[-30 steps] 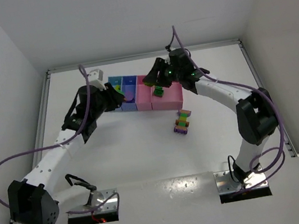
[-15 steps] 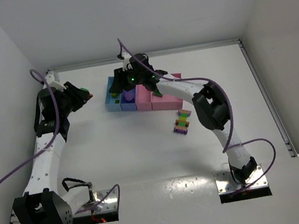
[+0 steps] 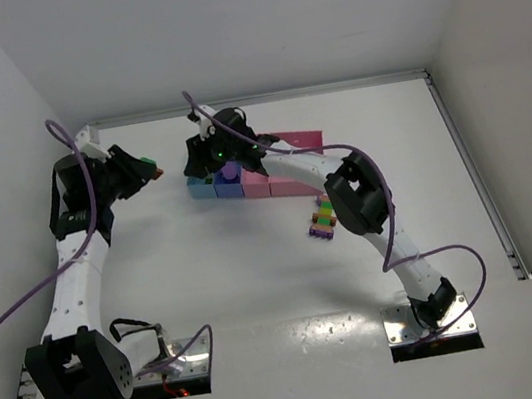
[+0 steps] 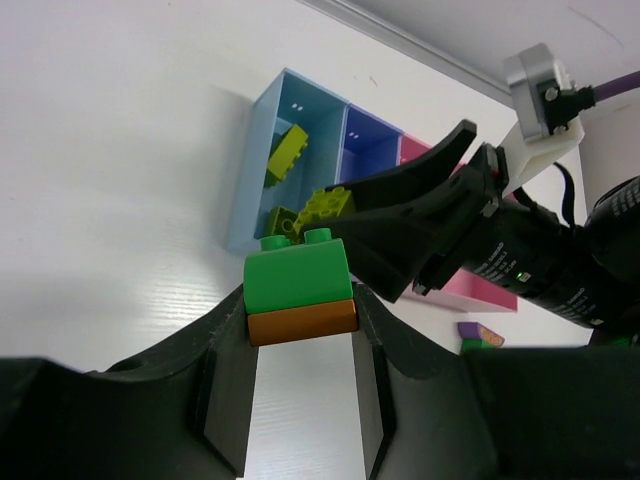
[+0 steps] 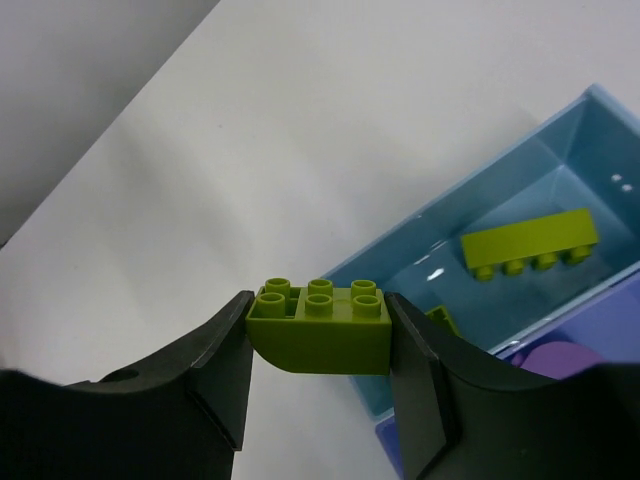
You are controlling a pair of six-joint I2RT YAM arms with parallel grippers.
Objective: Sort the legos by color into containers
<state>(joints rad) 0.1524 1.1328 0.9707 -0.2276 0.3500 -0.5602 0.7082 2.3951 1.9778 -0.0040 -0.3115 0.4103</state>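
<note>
My left gripper [image 3: 151, 168] is shut on a green brick stacked on an orange one [image 4: 300, 291], held left of the containers. My right gripper [image 3: 196, 159] is shut on a lime green brick [image 5: 320, 331] above the left edge of the light blue bin [image 3: 200, 191]. That bin [image 5: 520, 180] holds lime bricks [image 5: 528, 243]. The blue bin [image 3: 229, 190] holds a round purple piece [image 3: 230, 172]. The narrow pink bin [image 3: 256, 185] and the wider pink bin [image 3: 292, 185] follow to the right. A multicolour strip [image 3: 324, 220] lies on the table.
The right arm reaches across over the bins from the right. The table's raised rim [image 3: 260, 98] runs just behind the bins, and white walls stand on three sides. The strip also shows in the left wrist view [image 4: 480, 335].
My right arm swung left from the wider pink bin to the light blue bin, carrying the lime brick. My left arm pulled back left, away from the bins, holding the green and orange brick.
</note>
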